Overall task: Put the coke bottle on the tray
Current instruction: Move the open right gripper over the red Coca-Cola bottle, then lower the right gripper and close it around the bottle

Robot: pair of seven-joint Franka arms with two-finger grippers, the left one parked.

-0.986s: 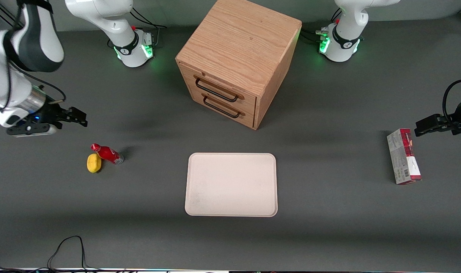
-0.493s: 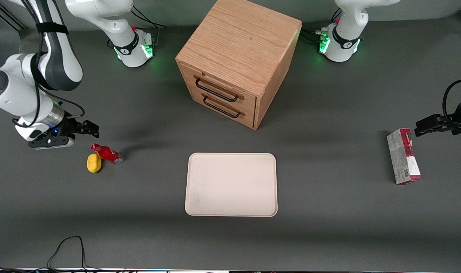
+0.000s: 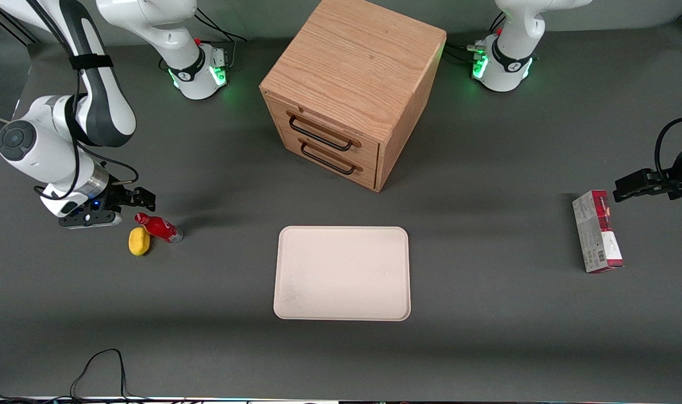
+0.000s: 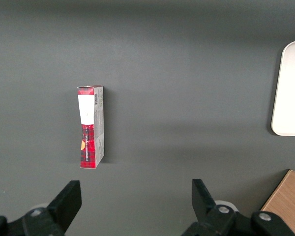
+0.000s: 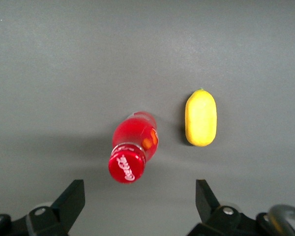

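Note:
The coke bottle is small and red with a silvery base, and it stands on the dark table toward the working arm's end. In the right wrist view its red cap faces the camera, with the red body under it. My right gripper hovers just above the bottle, slightly farther from the front camera. It is open, and its two dark fingers stand wide apart with nothing between them. The cream-white tray lies flat mid-table, nearer the front camera than the cabinet, and its rim also shows in the left wrist view.
A yellow lemon-like lump lies right beside the bottle. A wooden two-drawer cabinet stands at the back of the table. A red-and-grey carton lies toward the parked arm's end. A black cable loops at the front edge.
The right arm has swung down and toward the bottle, so the gripper now hangs close above it. The bottle, lemon lump and tray have not moved.

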